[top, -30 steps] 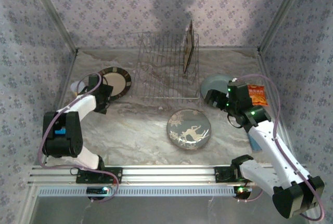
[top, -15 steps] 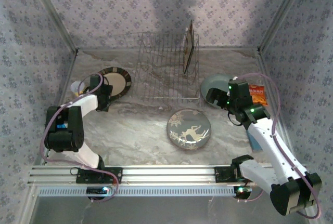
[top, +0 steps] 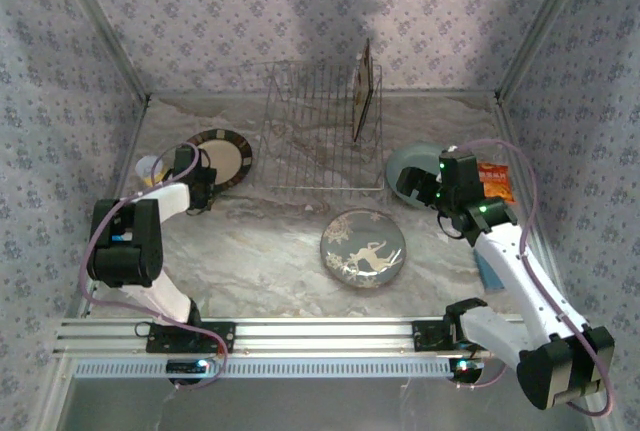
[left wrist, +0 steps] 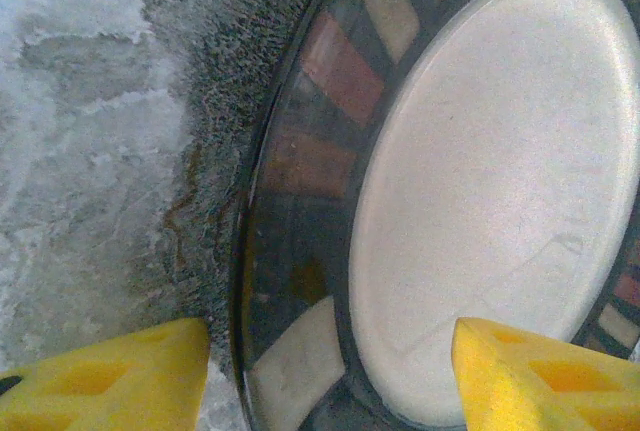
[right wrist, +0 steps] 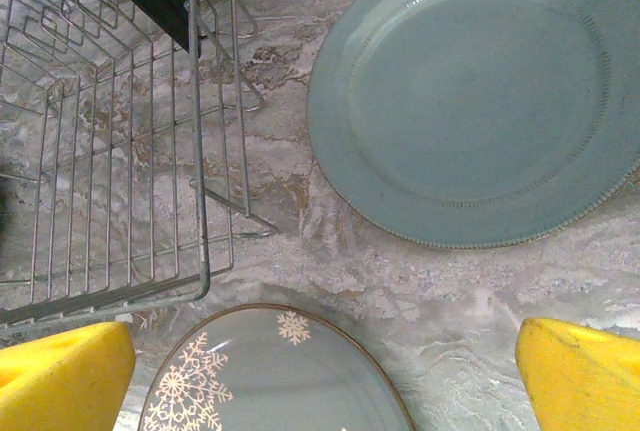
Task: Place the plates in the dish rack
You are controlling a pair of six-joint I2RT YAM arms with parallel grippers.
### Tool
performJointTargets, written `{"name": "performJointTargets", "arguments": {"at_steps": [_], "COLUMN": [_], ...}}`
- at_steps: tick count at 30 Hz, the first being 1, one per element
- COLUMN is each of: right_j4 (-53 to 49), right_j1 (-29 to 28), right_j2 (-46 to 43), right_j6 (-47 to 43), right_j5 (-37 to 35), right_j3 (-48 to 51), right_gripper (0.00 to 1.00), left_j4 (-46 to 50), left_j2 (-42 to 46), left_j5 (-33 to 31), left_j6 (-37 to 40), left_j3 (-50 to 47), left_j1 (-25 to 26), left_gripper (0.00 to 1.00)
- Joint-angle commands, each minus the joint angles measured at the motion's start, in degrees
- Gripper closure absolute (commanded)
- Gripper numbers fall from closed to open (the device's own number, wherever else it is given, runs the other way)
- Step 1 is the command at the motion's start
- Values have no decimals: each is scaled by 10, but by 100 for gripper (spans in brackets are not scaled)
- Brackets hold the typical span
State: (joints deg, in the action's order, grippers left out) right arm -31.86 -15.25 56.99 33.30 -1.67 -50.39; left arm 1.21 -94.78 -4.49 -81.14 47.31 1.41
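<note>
The round brown-rimmed plate [top: 225, 156] lies flat at the left of the table. My left gripper [top: 204, 181] is at its near edge. In the left wrist view its yellow fingers [left wrist: 110, 376] straddle the plate's rim [left wrist: 300, 201], one over the table and one over the cream centre, still apart. The silver dish rack [top: 320, 141] holds the square plate [top: 365, 91] upright. My right gripper [top: 410, 186] hangs open above bare table between the pale blue plate [right wrist: 470, 101] and the deer plate [right wrist: 270, 381], with the rack's corner [right wrist: 200, 281] close by.
A small yellow cup [top: 150, 166] stands just left of the brown-rimmed plate. An orange snack packet [top: 495, 181] lies right of the pale blue plate [top: 415, 159]. The deer plate [top: 363, 248] lies in front of the rack. Patterned walls enclose the table on three sides.
My left gripper has edged up to the brown-rimmed plate's rim and its fingers have drawn closer together. The right arm has shifted only slightly.
</note>
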Motion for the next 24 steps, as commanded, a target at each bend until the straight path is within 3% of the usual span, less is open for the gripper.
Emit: {"name": "performJointTargets", "arguments": {"at_steps": [1,8,24], "right_j4": [5,7,1], "right_j1": [5,6,7], "right_j2": [4,4,4], "right_j6": [-13,-10,-14], "right_j5": [1,-1,-3], "right_j3": [-1,2,-4], "right_gripper": [0,0,0], "left_j4": [-15,-29,-48], "left_j2": [-16,-35,-61], "left_j5": [2,10,15], "left_j6": [-9,-9,-3], "left_j3": [7,14,23], "left_j1": [2,2,3], "left_gripper": [36,37,78]}}
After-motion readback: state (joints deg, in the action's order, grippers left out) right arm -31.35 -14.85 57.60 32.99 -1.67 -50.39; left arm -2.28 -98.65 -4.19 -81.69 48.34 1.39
